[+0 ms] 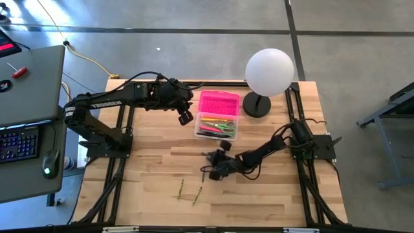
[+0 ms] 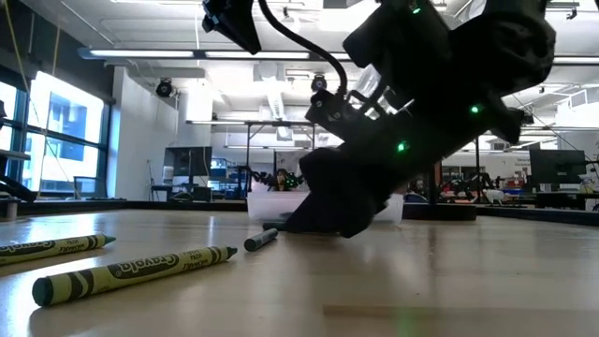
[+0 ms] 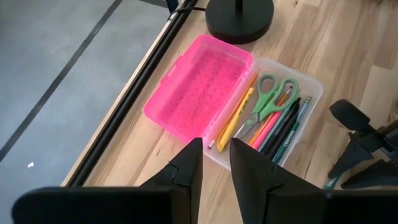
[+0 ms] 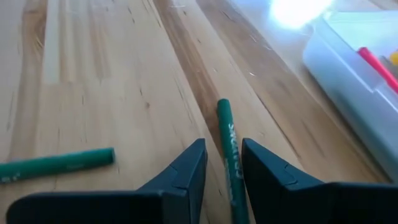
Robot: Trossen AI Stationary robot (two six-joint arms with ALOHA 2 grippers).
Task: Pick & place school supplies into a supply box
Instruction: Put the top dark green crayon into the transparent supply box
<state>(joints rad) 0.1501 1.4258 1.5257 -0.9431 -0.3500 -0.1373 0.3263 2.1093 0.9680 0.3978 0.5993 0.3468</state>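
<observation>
The supply box's clear tray (image 1: 217, 127) sits on the table with its pink lid (image 1: 218, 103) folded open toward the far edge. The tray holds green-handled scissors (image 3: 271, 93) and several pens and pencils. My left gripper (image 1: 185, 118) hangs part open in the air just left of the box, touching nothing. My right gripper (image 1: 208, 173) is low on the table, near of the box, part open around a dark green pen (image 4: 227, 146). Two olive crayons (image 1: 182, 188) (image 1: 197, 194) lie flat near the near edge. My right gripper (image 4: 222, 144) has the green pen's shaft (image 4: 231, 169) between its two open fingers. It comes in slanting low from the table's right, and the pen lies along the fingers. The pen's far end (image 2: 260, 240) sticks out past the fingertips and rests on the table.
A white globe lamp (image 1: 268, 71) on a black base (image 1: 257, 105) stands just right of the lid. Another green stick (image 4: 59, 164) lies on the wood beside my right gripper. Black frame rails run along the table's edges. A desk with a keyboard (image 1: 18, 142) stands to the left.
</observation>
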